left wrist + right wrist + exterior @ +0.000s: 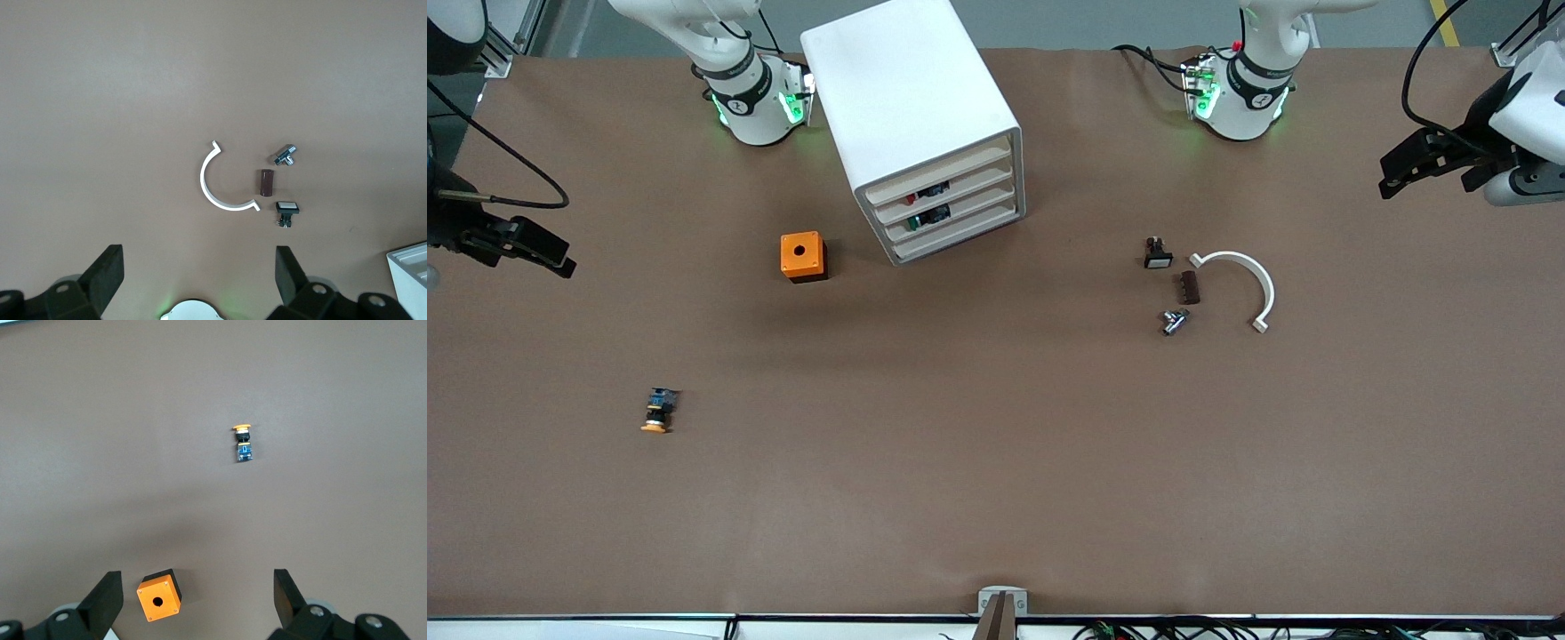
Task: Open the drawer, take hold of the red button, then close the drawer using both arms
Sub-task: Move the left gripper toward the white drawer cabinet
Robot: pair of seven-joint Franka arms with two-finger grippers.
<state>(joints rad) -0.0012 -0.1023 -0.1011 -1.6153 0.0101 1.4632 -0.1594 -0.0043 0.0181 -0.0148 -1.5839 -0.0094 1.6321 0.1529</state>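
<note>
The white cabinet [911, 98] stands between the two arm bases with all its drawers pushed in. The drawer [969, 185] is second from the top. The button's red cap [911, 197] shows through the gap above that drawer's lip. My left gripper [1392, 178] hangs open over the left arm's end of the table with nothing in it. Its fingers [107, 273] stand wide apart in the left wrist view. My right gripper [560, 256] hangs open and empty over the right arm's end. Its fingers [107, 600] are also wide apart.
An orange box [803, 256] [159, 595] sits beside the cabinet. An orange-capped button [659, 411] [242, 443] lies nearer the front camera. Toward the left arm's end lie a white half-ring [1249, 280] [213, 180], a brown block [1190, 287], a metal fitting [1172, 321] and a small switch [1157, 254]. A green-capped button [913, 223] shows in the third drawer.
</note>
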